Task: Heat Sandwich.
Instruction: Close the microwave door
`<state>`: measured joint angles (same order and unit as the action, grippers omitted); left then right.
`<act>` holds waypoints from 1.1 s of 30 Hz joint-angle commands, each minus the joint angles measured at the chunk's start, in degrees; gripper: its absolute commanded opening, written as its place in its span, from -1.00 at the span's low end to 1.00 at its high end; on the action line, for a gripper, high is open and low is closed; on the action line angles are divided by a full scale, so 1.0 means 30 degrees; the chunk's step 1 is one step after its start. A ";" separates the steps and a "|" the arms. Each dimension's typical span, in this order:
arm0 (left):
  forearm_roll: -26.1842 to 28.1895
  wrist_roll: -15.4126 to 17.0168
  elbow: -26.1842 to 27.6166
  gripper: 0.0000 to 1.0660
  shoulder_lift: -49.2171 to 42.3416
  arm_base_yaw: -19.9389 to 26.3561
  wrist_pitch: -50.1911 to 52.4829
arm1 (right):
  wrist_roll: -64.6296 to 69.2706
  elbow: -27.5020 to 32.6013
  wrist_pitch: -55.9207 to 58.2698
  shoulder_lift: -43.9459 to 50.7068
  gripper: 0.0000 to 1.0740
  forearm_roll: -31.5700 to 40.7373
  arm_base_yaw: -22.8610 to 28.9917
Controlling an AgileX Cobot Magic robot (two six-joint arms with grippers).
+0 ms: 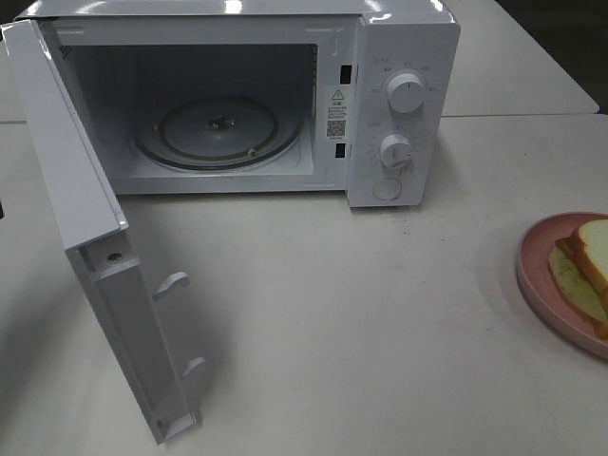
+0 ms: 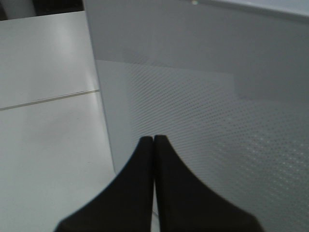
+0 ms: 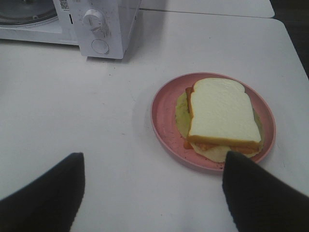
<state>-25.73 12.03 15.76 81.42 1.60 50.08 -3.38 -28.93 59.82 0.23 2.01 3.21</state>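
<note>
The white microwave door (image 1: 95,275) stands swung wide open in the foreground, its inner face with two latch hooks turned toward the white tabletop (image 1: 332,313). The left gripper (image 2: 153,141), its black fingers pressed together on nothing, sits right beside the door's dotted outer panel in the left wrist view; whether it touches the panel cannot be told.

To the right, the sandwich (image 3: 219,118) of thick white bread with tan crust and pale green and reddish filling lies on a round pink plate (image 3: 164,121) at the table's right edge, well apart from the oven. The right gripper (image 3: 152,193) hangs above the table near the plate, its dark fingers spread wide, holding nothing and touching neither plate nor sandwich.

Farther back, the white microwave oven (image 1: 380,57) with two round dials shows an empty cavity, its clear glass turntable (image 1: 218,128) bare.

Judged from this layout, the opening step looks done. Picking up the plate or sandwich, loading it onto the turntable, shutting the door and setting the dials all appear to remain.
</note>
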 commanded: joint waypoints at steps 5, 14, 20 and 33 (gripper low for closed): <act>0.1031 0.0535 0.0382 -0.99 0.0955 -0.1948 0.0000 | -0.0172 0.0000 -0.0229 0.0516 0.42 0.0038 -0.0153; 0.6283 -0.1929 0.0802 -0.99 0.1833 -0.5959 -0.0115 | -0.0172 0.0000 -0.0229 0.0516 0.42 0.0038 -0.0153; 0.7659 -0.1929 0.2082 -0.99 0.2827 -0.7850 -0.0325 | -0.0172 0.0000 -0.0229 0.0516 0.42 0.0038 -0.0153; 1.1707 -0.3610 0.6455 -0.99 0.5787 -1.1898 -0.2464 | -0.0172 0.0000 -0.0229 0.0516 0.42 0.0038 -0.0153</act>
<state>8.25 1.89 34.43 98.72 -33.69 43.49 -3.38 -28.93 59.82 0.23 2.01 3.09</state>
